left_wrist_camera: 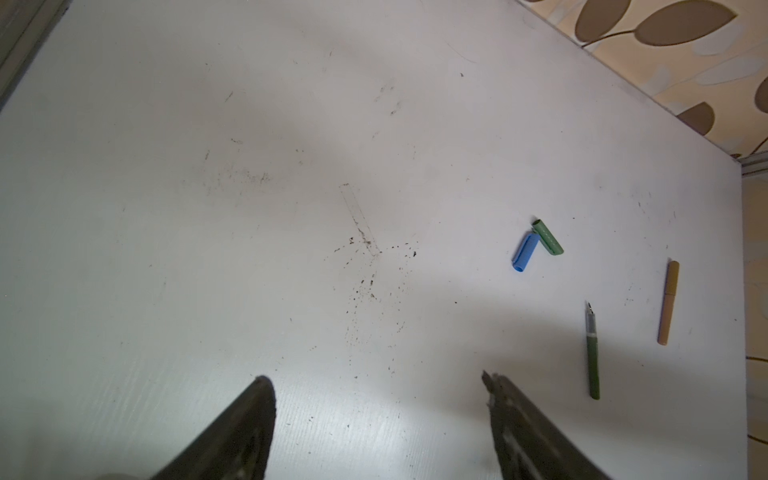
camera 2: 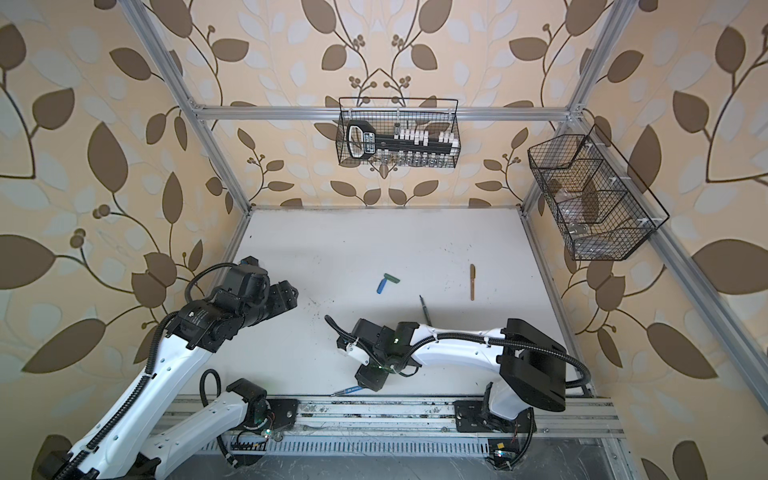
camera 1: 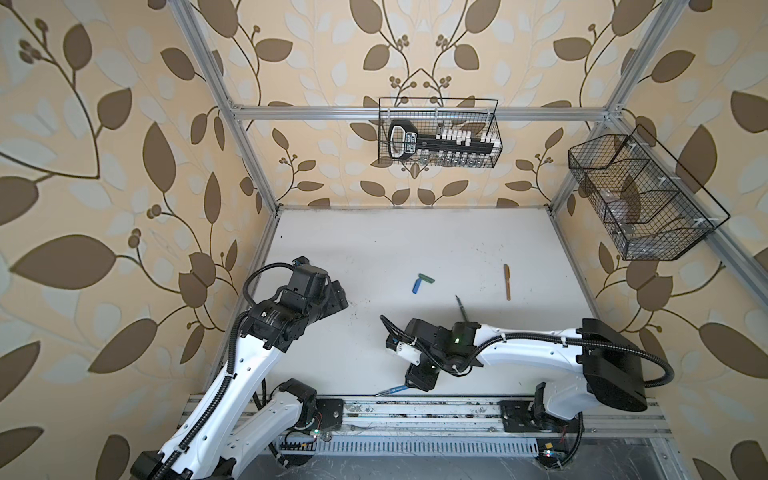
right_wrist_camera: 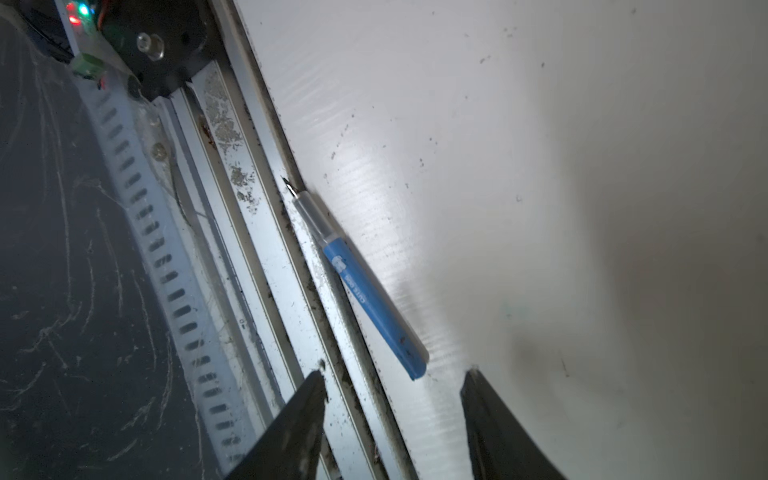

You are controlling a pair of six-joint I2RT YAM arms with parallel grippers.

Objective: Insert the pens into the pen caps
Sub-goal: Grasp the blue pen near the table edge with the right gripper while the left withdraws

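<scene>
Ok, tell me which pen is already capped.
The orange-brown pen: its tip is covered by a matching cap. The green pen and blue pen show bare tips.

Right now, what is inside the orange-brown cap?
The orange-brown pen is pushed into the orange-brown cap. Only its barrel shows, lying on the table. Its tip is covered by the cap and cannot be seen.

Blue cap (camera 1: 416, 285) touching green cap (camera 1: 427, 278), forming V.
</scene>
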